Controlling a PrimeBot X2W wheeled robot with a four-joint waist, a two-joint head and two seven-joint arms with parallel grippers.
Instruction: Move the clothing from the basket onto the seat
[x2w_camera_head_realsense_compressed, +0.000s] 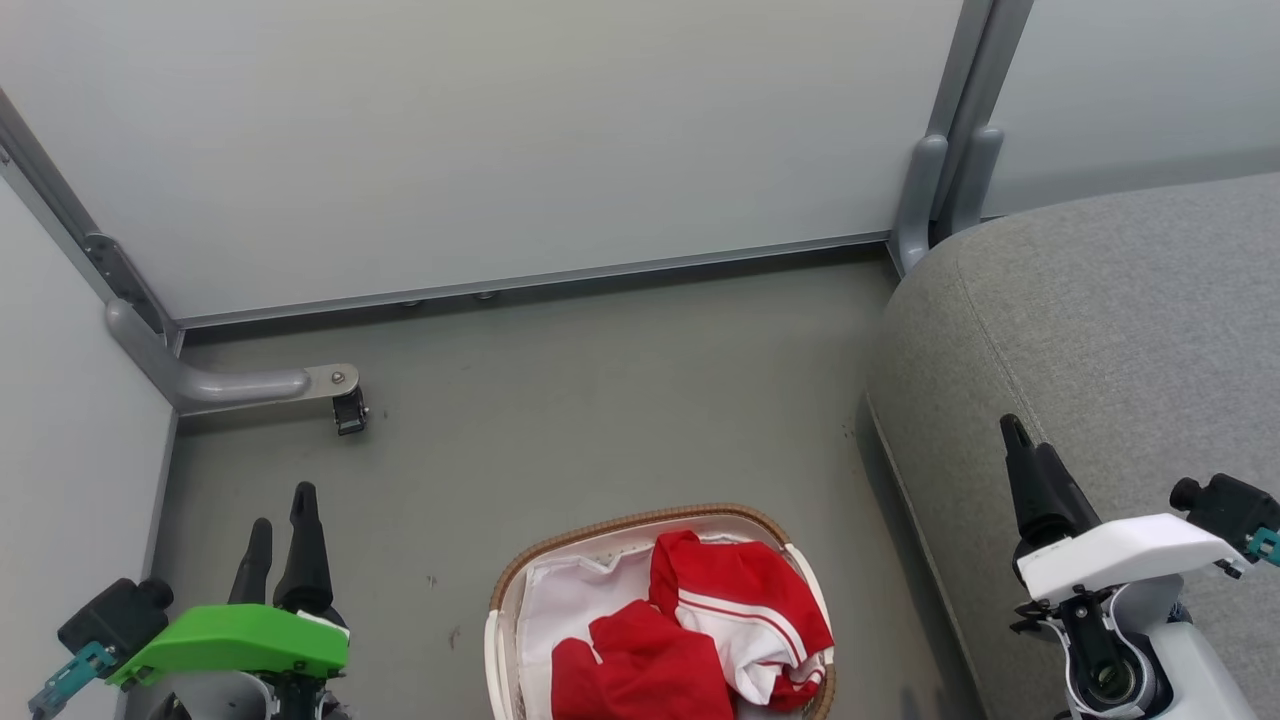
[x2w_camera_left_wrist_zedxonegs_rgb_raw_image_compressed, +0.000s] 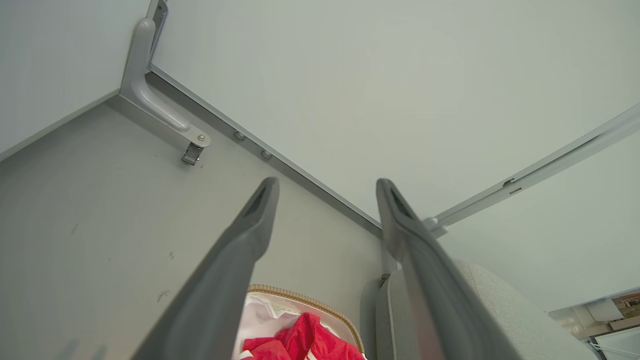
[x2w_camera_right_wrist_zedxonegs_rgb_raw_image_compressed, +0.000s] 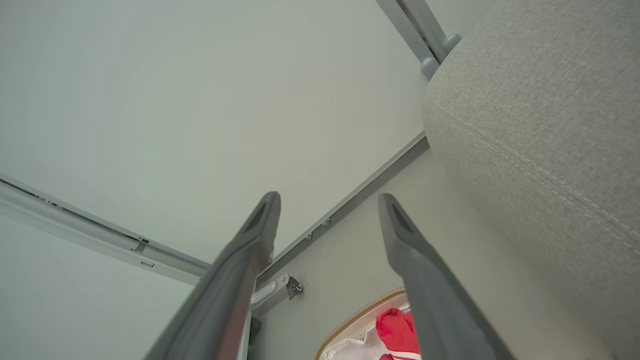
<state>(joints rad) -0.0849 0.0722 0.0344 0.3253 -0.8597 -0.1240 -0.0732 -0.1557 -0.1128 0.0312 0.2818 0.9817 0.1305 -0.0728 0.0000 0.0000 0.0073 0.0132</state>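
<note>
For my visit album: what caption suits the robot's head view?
Left pincer and right pincer hang open while red-and-white clothing lies in the oval cream plastic basket beside the grey fabric seat.

The soft red cloth garments with white stripe trim (x2w_camera_head_realsense_compressed: 690, 650) look matt and crumpled in the oval cream plastic basket (x2w_camera_head_realsense_compressed: 640, 515), whose brown rim is woven and rough. The large grey seat cushion (x2w_camera_head_realsense_compressed: 1100, 330) is coarse woven fabric. The grey floor (x2w_camera_head_realsense_compressed: 600, 400) is smooth, matt, faintly scuffed; the grey tubular bracket (x2w_camera_head_realsense_compressed: 240, 385) has a satin sheen.

Green-capped left tool (x2w_camera_head_realsense_compressed: 283, 509), white-capped right tool (x2w_camera_head_realsense_compressed: 1022, 440)
</note>
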